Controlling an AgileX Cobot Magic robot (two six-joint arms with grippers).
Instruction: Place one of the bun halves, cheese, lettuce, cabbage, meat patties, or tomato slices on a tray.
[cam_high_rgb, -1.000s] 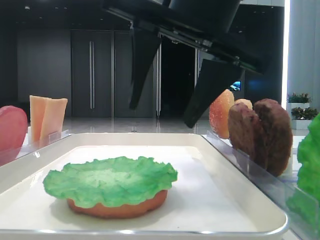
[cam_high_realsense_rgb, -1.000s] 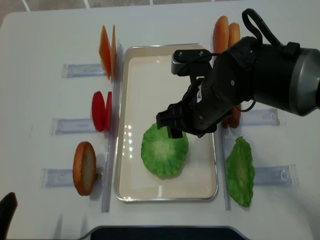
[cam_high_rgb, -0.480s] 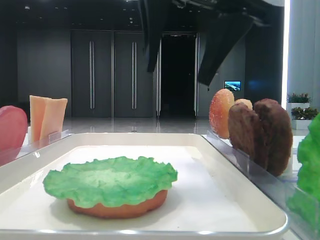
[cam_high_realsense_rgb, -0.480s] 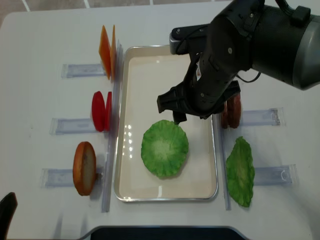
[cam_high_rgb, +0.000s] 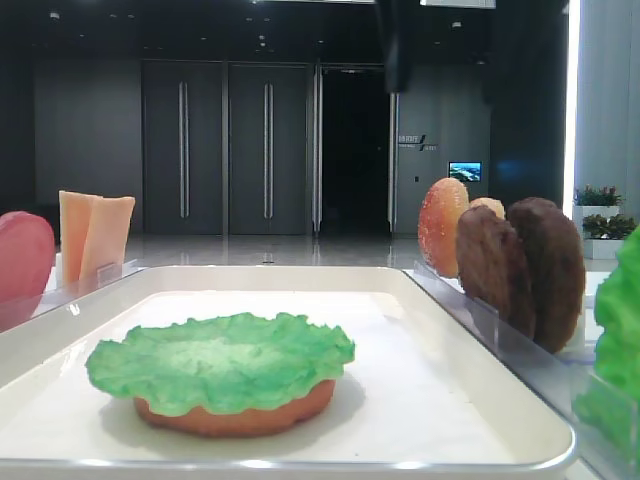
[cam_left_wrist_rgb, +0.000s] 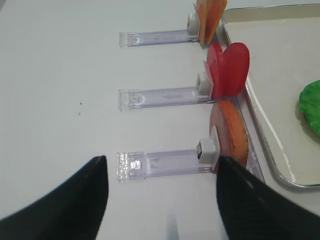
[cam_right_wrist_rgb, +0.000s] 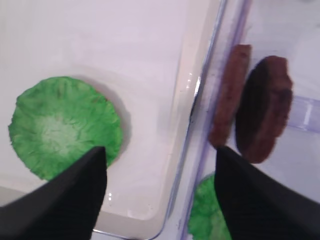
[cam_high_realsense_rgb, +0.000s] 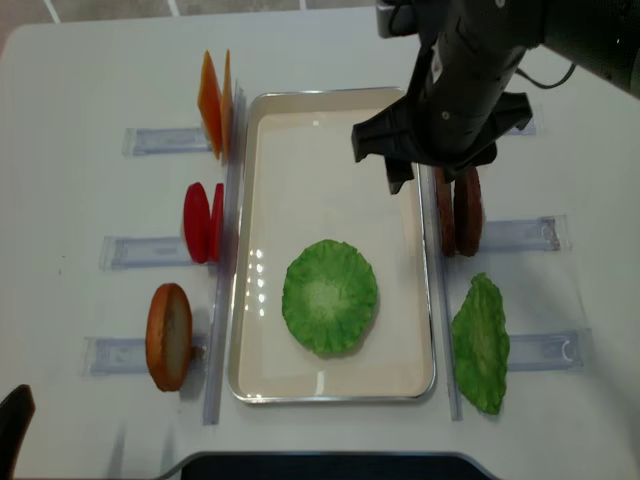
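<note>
A ruffled green lettuce (cam_high_realsense_rgb: 330, 296) leaf lies on a flat bun half (cam_high_rgb: 240, 418) in the white tray (cam_high_realsense_rgb: 258, 200). My right gripper (cam_high_realsense_rgb: 418, 172) hangs open and empty high over the tray's right rim (cam_right_wrist_rgb: 196, 95), between the lettuce (cam_right_wrist_rgb: 65, 125) and the two dark meat patties (cam_right_wrist_rgb: 262, 115). Both patties stand on edge in a holder right of the tray (cam_high_realsense_rgb: 457, 210). My left gripper (cam_left_wrist_rgb: 160, 200) is open and empty over the bare table, left of an upright bun half (cam_left_wrist_rgb: 231, 132). Tomato slices (cam_high_realsense_rgb: 203, 222) and cheese (cam_high_realsense_rgb: 213, 100) stand left of the tray.
A second green leaf (cam_high_realsense_rgb: 480, 343) lies right of the tray. A domed speckled bun half (cam_high_rgb: 443, 225) stands behind the patties. Clear plastic holders (cam_left_wrist_rgb: 160, 164) stick out sideways from both long sides of the tray.
My right gripper has risen and pulled back from above the lettuce toward the tray's far right side, staying open. The lettuce and bun have not moved.
</note>
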